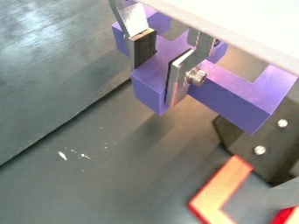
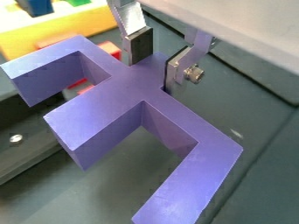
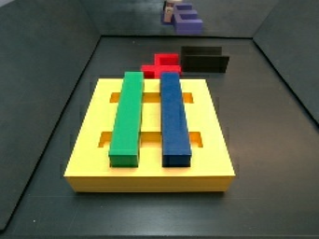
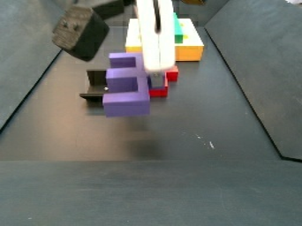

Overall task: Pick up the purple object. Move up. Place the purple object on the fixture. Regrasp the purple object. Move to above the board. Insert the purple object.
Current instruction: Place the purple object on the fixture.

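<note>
A: In both wrist views, the gripper is clamped on the purple object?

B: Yes. In a side view it hangs aloft near the fixture, far from the board. Probably the move-up step; next, lower onto the fixture.

The dark floor carries the board, the fixture, a red piece; the hand hangs above
</note>
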